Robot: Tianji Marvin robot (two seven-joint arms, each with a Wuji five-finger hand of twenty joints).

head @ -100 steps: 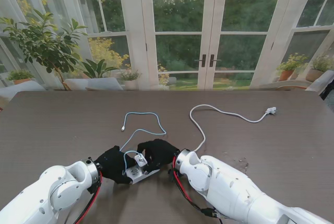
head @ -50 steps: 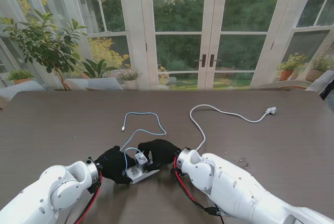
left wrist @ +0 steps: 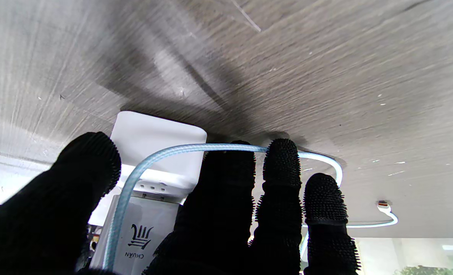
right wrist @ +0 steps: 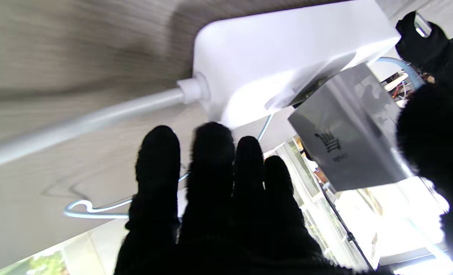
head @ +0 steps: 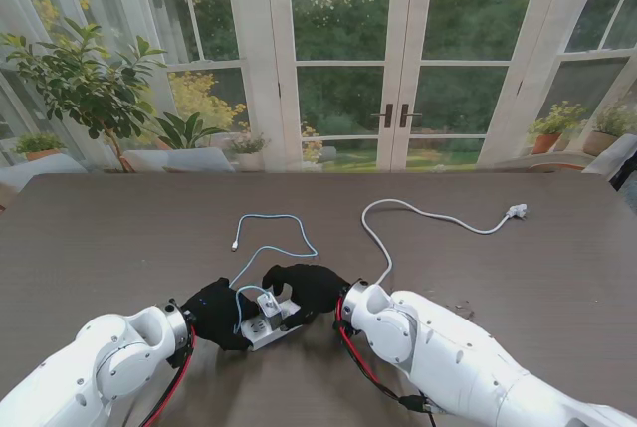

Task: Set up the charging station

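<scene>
A white power strip [head: 261, 331] lies near me, with my two black-gloved hands meeting over it. My left hand [head: 212, 313] grips its left end, thumb and fingers [left wrist: 276, 183] either side of the strip [left wrist: 158, 137]. My right hand [head: 305, 289] is opening around a grey charger block [head: 267, 306], which stands tilted against the sockets of the strip [right wrist: 287, 53]. The charger [right wrist: 348, 141] sits between my thumb and fingers. A light-blue cable [head: 284, 246] loops from the charger to its loose end [left wrist: 382, 206]. Whether the prongs are seated is hidden.
The strip's white cord [head: 398, 210] curves away to a plug [head: 516, 211] lying at the far right of the dark wooden table [head: 100, 238]. Small crumbs [head: 465, 308] lie right of my right arm. Windows and plants stand beyond the far edge.
My right arm has edged slightly to the right. The left hand has stayed put.
</scene>
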